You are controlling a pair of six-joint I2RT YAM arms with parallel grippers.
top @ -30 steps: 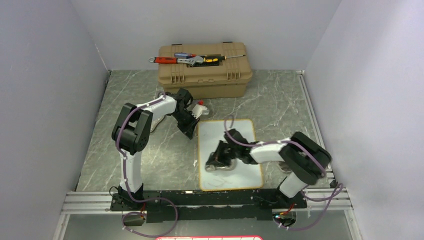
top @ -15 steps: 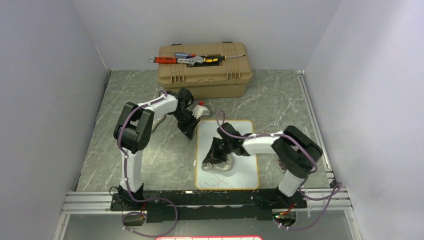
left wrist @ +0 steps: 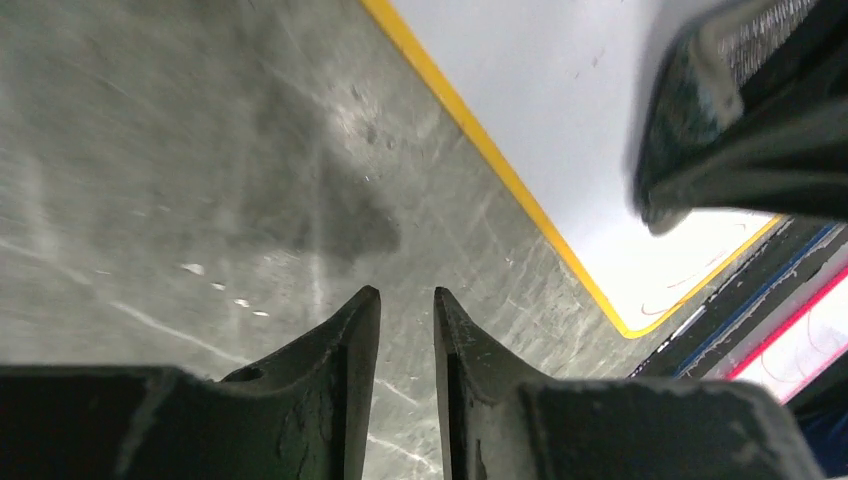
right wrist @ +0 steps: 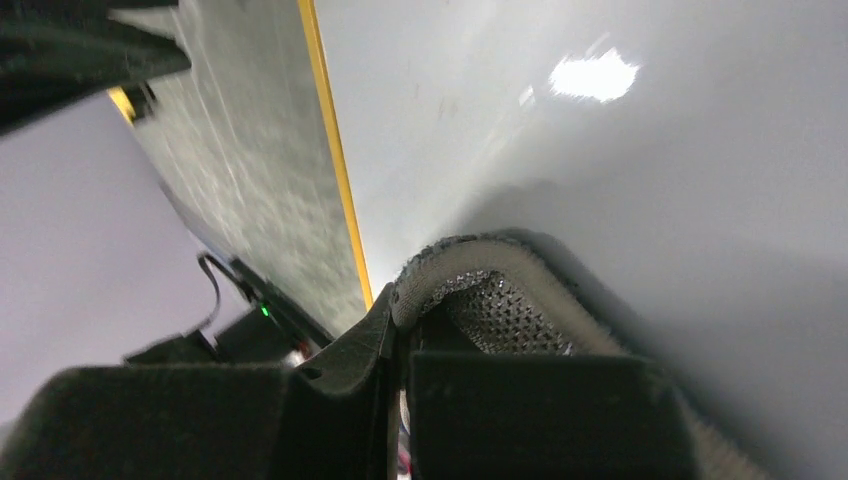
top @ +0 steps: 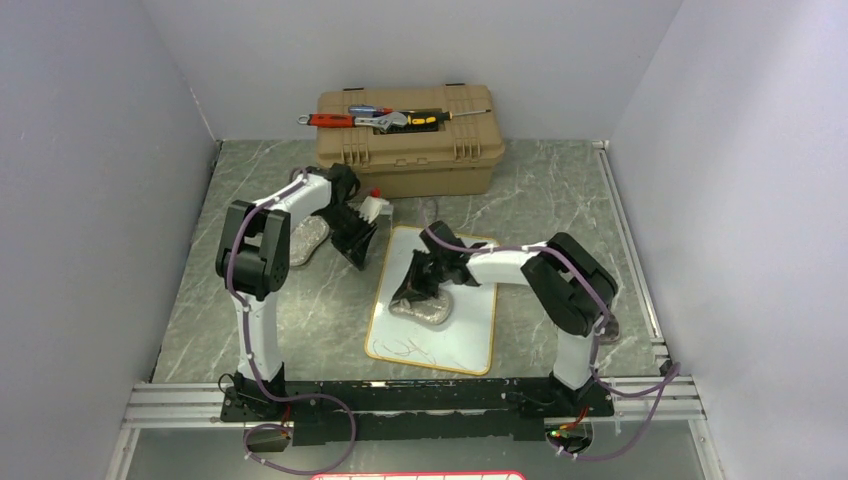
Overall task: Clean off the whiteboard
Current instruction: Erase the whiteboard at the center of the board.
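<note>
The whiteboard (top: 455, 310) lies skewed on the table, white with a yellow rim, with dark scribbles (top: 405, 348) at its near end. My right gripper (top: 420, 285) is shut on a grey mesh cloth (top: 420, 306) and presses it on the board's left half. The right wrist view shows the cloth (right wrist: 480, 270) pinched in the gripper (right wrist: 395, 310) on the glossy board (right wrist: 560, 150). My left gripper (top: 357, 250) is off the board, just left of its far left corner. In the left wrist view the gripper (left wrist: 407, 292) is empty, its jaws a narrow slit apart over bare table, with the board (left wrist: 560, 90) to the right.
A tan toolbox (top: 405, 155) with hand tools (top: 380, 118) on its lid stands at the back. A crumpled grey cloth (top: 305, 238) lies under the left arm. Grey walls close both sides, and a rail (top: 420, 395) runs along the near edge.
The whiteboard has slid left and turned askew. My right gripper with the cloth has moved left and farther away. My left gripper has moved left, off the board's corner.
</note>
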